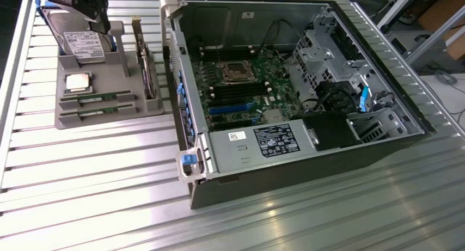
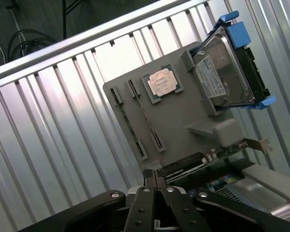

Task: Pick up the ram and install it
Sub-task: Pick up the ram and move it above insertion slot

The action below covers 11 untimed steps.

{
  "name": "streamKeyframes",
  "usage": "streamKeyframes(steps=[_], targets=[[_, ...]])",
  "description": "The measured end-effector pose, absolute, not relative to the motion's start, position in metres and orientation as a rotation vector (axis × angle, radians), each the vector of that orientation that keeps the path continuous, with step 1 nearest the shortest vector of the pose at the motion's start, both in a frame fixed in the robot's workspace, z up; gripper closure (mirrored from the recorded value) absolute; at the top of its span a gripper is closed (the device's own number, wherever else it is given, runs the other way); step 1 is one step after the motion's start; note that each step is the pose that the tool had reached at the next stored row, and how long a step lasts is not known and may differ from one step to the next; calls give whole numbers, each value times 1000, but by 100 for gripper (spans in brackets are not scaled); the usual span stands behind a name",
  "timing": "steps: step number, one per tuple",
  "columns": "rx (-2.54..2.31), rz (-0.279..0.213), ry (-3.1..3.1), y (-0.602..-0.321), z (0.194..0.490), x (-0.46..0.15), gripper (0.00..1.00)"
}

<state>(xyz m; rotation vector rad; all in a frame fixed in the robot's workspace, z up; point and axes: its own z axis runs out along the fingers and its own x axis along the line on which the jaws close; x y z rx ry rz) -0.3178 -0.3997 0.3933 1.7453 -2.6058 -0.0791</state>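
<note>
Exterior view's left holds a grey tray [image 1: 109, 71] resting on the slatted metal bench [image 1: 87, 175], and everything here is placed from that tray. At the tray's end farthest from the hard drive [image 1: 84, 44], one ram stick [image 1: 97, 100] sits in a slot, and the other ram stick [image 1: 97, 114] sits in the next slot, parallel to the first and just beside it. Both are green with a pale label, and neither has been lifted. A square silver processor chip [image 1: 78, 82] lies on the tray between the hard drive and the sticks. An expansion card [image 1: 147, 71] stands on edge along the side of the tray that faces the open computer case [image 1: 291, 180]. The case stands just beside the tray, toward the exterior view's right, with its green motherboard [image 1: 232, 82] exposed. The arm [image 1: 76, 3] hangs above the hard-drive end of the tray, apart from both sticks. In the wrist view the fingers [image 2: 152, 180] are pressed fully together with nothing between them, looking across the tray from its expansion-card side.
</note>
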Motion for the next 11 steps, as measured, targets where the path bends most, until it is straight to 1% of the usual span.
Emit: streamKeyframes(steps=[11], targets=[[1818, -79, -2554, -400, 393, -318, 89]])
